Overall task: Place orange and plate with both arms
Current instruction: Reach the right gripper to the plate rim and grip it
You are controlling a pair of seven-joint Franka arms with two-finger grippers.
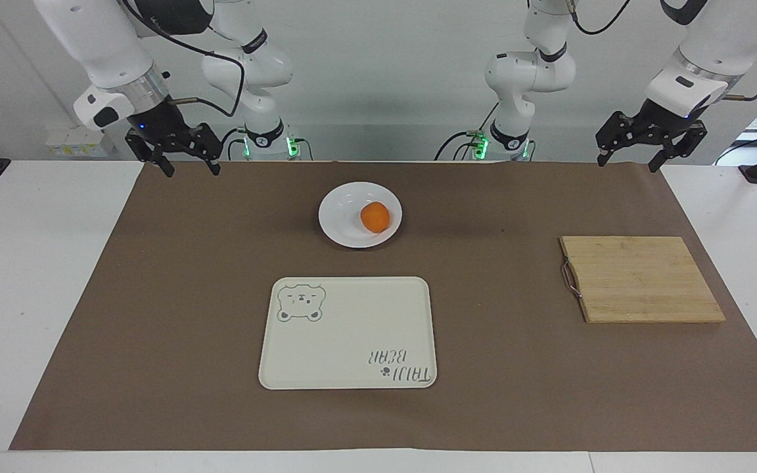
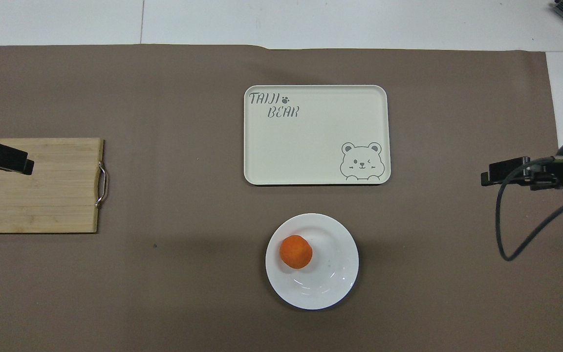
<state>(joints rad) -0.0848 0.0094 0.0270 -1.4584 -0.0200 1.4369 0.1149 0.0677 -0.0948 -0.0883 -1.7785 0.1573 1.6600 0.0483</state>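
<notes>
The orange [image 1: 375, 217] lies in the white plate [image 1: 342, 223], toward the left arm's side of the dish. The plate sits on the brown mat near the robots, midway between the arms. The orange [image 2: 295, 251] and the plate [image 2: 333, 278] also show in the overhead view. My right gripper [image 1: 192, 171] is open and empty in the air over the mat's edge at the right arm's end, well apart from the plate. My left gripper [image 1: 628, 161] is open and empty over the mat's edge at the left arm's end. Both show in the overhead view, right [image 2: 489, 177] and left [image 2: 20, 164].
A cream rectangular tray [image 1: 352, 341] with a bear drawing lies farther from the robots than the plate. A wooden cutting board [image 1: 641, 279] with a metal handle lies toward the left arm's end. A brown mat [image 1: 155, 295] covers the white table.
</notes>
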